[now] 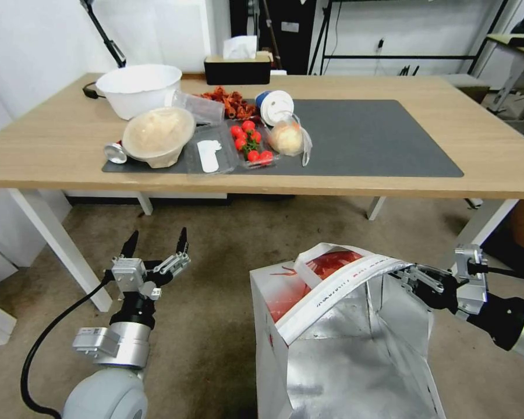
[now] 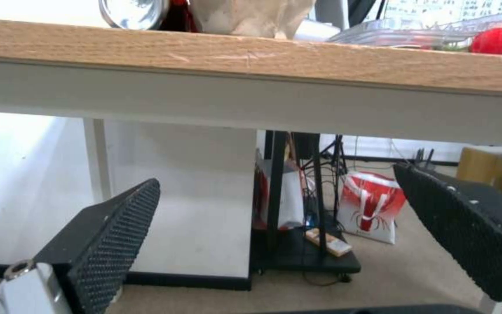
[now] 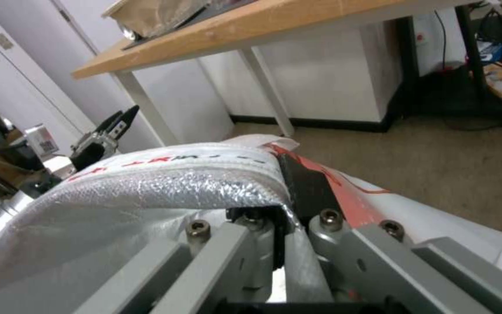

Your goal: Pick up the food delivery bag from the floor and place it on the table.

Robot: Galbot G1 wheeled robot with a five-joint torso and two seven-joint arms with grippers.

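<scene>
Red-and-white food delivery bag lined in crinkled silver foil, white rim with red and black lettering; light-wood table on white legs, dark grey mat on top; red tomatoes at nine o'clock of the mat; black, dot-textured pads on the left gripper; silver-grey right gripper.

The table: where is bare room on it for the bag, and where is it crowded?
The table has bare room on the right half of the dark mat, beyond the bagged bun, and on the bare wood past the mat. The left half is crowded: white bowl, covered bowl, tomatoes.
</scene>
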